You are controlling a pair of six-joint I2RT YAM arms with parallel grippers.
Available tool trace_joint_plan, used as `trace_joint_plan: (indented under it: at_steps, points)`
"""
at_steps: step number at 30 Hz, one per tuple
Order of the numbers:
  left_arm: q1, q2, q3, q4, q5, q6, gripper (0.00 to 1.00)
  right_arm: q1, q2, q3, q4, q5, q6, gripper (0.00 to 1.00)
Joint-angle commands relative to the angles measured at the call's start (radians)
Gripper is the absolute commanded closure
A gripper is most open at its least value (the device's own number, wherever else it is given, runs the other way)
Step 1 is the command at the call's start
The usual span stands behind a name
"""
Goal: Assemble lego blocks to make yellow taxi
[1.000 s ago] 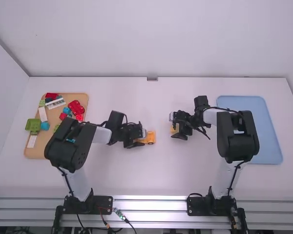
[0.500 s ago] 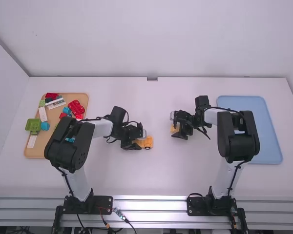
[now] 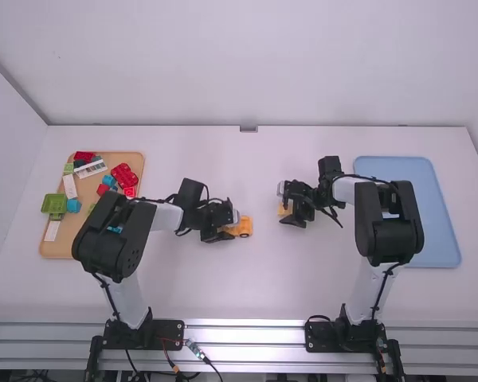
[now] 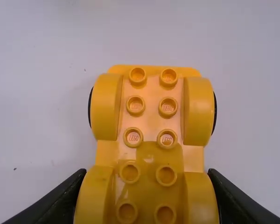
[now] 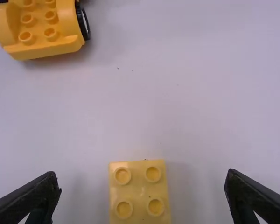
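Note:
In the high view my left gripper (image 3: 223, 231) is left of the table's middle, at the orange-yellow wheeled car base (image 3: 242, 228). The left wrist view shows the left gripper (image 4: 147, 205) shut on the studded car base (image 4: 151, 112), one finger against each side. My right gripper (image 3: 287, 208) is farther right in the high view, over a small yellow block (image 3: 284, 208). In the right wrist view the right gripper (image 5: 142, 189) stands open around the yellow studded brick (image 5: 139, 189), a gap on either side. The car base (image 5: 42, 28) shows beyond it.
On the left, a tan tray (image 3: 62, 248) holds red, green, blue and white pieces under the left arm's reach. A blue tray (image 3: 442, 239) lies on the right, partly behind the right arm. Bare white table (image 3: 247, 175) lies between the two grippers.
My left gripper has shifted the car base slightly left, then back slightly right. The right arm has kept practically still.

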Motion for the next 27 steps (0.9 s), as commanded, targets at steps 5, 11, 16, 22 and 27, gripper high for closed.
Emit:
trace_joint_plan:
  at_steps: [5,11,16,22,27]
  points:
    - [-0.009,0.011,0.02,-0.111,-0.076,-0.002,0.98,-0.002,0.012,0.021,-0.006,0.005,0.006,0.14]
    - [-0.009,0.011,0.076,-0.223,-0.088,0.033,0.98,-0.002,0.012,0.021,-0.003,0.008,0.017,0.14]
    - [-0.009,0.011,0.06,-0.188,-0.087,0.033,0.98,-0.002,0.012,0.021,-0.003,0.008,0.016,0.14]
    - [-0.009,0.011,0.015,-0.112,-0.087,0.031,0.98,-0.002,0.012,0.02,-0.006,0.009,0.017,0.16]
    - [-0.009,0.011,0.015,-0.119,-0.087,0.025,0.98,0.013,0.012,0.021,-0.002,0.04,0.017,0.14]
